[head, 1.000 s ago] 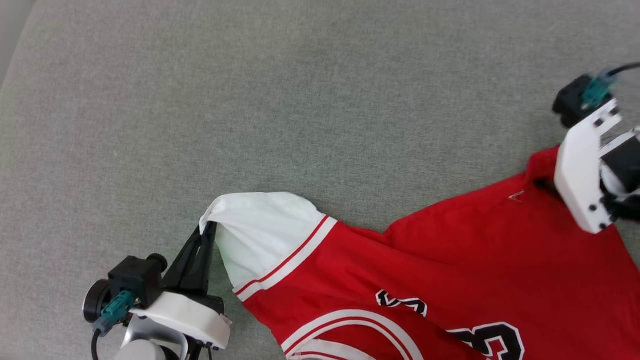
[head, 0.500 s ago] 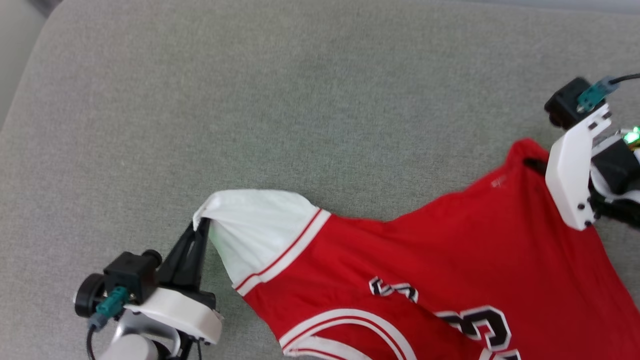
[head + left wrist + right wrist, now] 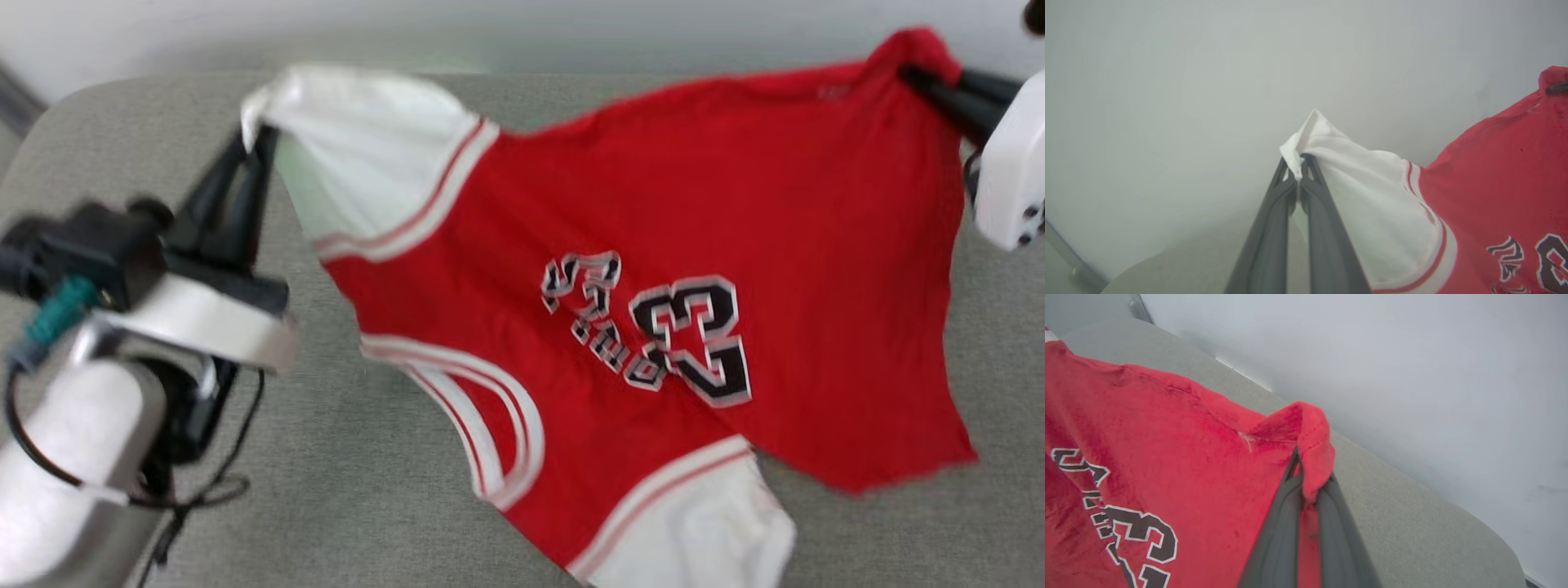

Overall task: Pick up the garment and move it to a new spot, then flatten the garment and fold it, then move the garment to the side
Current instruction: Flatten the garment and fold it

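The red short-sleeved T-shirt has white sleeves, red-and-white striped bands at collar and shoulders, and black lettering with white outlines on the chest. It is held up and spread between the two grippers over the grey-green woven fabric cushion, its upper edge level with the cushion's far edge. The left gripper has its two dark fingers pressed together on the hem of one white sleeve, near the cushion's far-left rounded corner. The right gripper pinches a red corner of the body hem, the cloth folding over the fingertips, toward the far-right side. Between them the shirt hangs sideways, with the striped collar facing the near-left and the other white sleeve lowest, close to the near edge; the head view is blurred, so whether that sleeve touches the cushion cannot be told. A pale plain wall rises just behind the far edge. Bare cushion lies open in the near-left area beside the left arm, and in a strip to the right of the shirt's lower hem.
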### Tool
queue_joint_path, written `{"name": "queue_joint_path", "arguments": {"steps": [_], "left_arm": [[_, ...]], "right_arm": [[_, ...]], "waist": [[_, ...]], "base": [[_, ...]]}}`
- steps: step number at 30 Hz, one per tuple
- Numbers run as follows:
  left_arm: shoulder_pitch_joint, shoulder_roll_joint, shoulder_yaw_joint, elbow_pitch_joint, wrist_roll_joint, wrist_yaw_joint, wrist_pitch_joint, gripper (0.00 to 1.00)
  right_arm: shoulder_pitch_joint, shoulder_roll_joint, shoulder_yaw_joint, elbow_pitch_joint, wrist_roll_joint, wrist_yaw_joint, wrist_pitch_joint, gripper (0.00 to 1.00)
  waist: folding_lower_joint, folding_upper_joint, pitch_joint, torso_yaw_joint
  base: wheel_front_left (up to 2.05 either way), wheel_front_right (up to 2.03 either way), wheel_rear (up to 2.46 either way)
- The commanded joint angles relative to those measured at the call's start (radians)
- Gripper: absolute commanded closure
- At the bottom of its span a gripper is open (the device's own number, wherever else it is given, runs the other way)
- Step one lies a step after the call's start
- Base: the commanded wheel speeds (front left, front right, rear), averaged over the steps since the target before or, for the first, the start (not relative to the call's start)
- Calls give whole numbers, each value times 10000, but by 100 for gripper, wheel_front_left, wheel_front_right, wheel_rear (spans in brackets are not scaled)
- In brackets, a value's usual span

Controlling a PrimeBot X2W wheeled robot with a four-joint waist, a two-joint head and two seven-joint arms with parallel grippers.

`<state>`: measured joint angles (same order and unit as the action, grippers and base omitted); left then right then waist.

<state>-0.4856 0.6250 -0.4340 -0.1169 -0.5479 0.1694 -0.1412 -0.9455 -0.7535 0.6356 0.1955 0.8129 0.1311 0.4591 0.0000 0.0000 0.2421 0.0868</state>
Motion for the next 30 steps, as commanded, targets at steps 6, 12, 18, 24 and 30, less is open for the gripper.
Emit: {"name": "queue_joint_path", "arguments": {"steps": [6,12,18,24,30], "left_arm": [[-3014,71,226,67,383,-437,737,100],[-5762,-326,220,706,548,-898,1160,100],[-8280,-749,48,2030,728,-1489,1364,100],[-11684,-1359,68,4195,997,-2127,1059,100],[-13162,-1563,-129,5461,1248,-2468,710,100]], "right_arm": [[-1315,642,-1226,307,-818,-7,-793,100],[-2610,1404,-2240,848,-1998,-9,-1251,100],[-4195,1945,-2765,1492,-2909,-7,-1212,100],[-6784,2175,-2817,2498,-3891,-7,-1200,100],[-7882,2299,-2667,3167,-4112,-7,-1551,100]], "waist": [[0,0,671,-384],[0,0,1237,-536],[0,0,1848,-566],[0,0,2682,-513],[0,0,3014,-541]], "base": [[0,0,0],[0,0,0],[0,0,0],[0,0,0],[0,0,0]]}}
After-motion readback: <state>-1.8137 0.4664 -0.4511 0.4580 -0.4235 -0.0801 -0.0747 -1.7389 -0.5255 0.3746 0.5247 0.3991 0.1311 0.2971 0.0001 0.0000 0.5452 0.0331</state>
